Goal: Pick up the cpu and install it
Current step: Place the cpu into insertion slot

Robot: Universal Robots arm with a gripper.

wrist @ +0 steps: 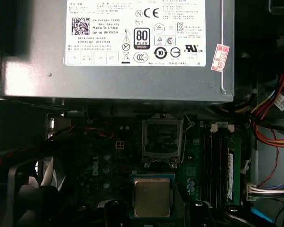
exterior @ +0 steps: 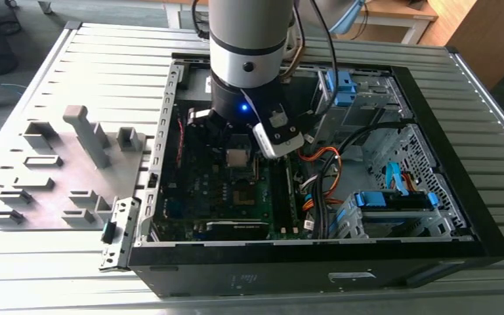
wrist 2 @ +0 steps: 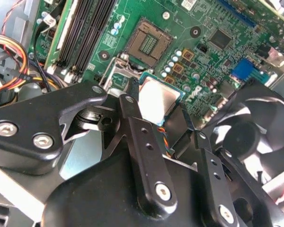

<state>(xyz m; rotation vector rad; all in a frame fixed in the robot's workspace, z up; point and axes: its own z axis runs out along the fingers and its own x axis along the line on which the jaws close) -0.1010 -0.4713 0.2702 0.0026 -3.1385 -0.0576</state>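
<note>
Okay, I have the gripper (wrist 2: 161, 106) down inside the open computer case (exterior: 322, 262), low over the motherboard (wrist 2: 180, 19). The black fingers (wrist 2: 132, 101) are drawn in on opposite edges of the cpu (wrist 2: 158, 97), so the chip is pinched between them, silver face up with a green rim showing. In the first wrist view the cpu (wrist: 152, 197) sits just beside the socket (wrist: 162, 141) but not in it. The socket is open and bare, with its metal frame swung open to one side. In the second wrist view the socket (wrist 2: 149, 42) lies just past the held chip, and the memory slots (wrist 2: 83, 33) run alongside it. A black fan (wrist 2: 246, 123) is close by on the other side of the gripper. The grey power supply (wrist: 132, 80) lies beyond the socket at the case wall. Orange cables (exterior: 322, 157) loop through the case on the exterior view's right of the arm. Outside the case, on the exterior view's left, a tray (exterior: 134, 174) with raised grey blocks lies on the slatted table (exterior: 121, 59). Whether the chip sits level in the grip I cannot tell.
</note>
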